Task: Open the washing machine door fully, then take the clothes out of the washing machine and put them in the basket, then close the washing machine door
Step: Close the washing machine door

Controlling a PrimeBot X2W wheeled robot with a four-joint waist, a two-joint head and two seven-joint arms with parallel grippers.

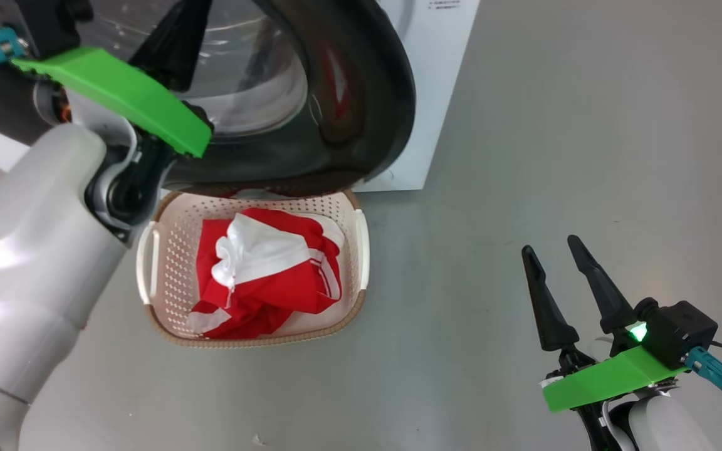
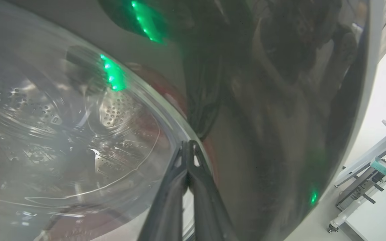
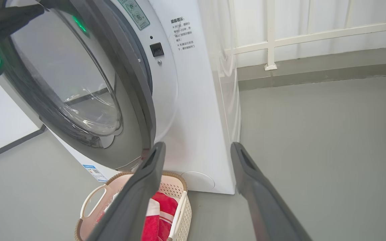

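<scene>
At the centre of the head view you had the clothes (image 1: 273,294), bright red with white panels and stripes, in the cream basket (image 1: 173,269), dotted with holes under a brown woven-look rim. Above, the washing machine door (image 1: 367,113) showed a glossy black rim against the white washing machine (image 1: 442,75). The floor (image 1: 586,125) was grey. At lower right, the right end effector (image 1: 550,245) had black fingers (image 1: 546,307) and a green bracket (image 1: 612,379).

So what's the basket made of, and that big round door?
The basket looks like cream plastic: smooth moulded walls dotted with holes, plus a brown woven-look rim. The washing machine door seems to be glossy black plastic around clear glass; the rim shines with reflections, and you can see through the middle.
</scene>
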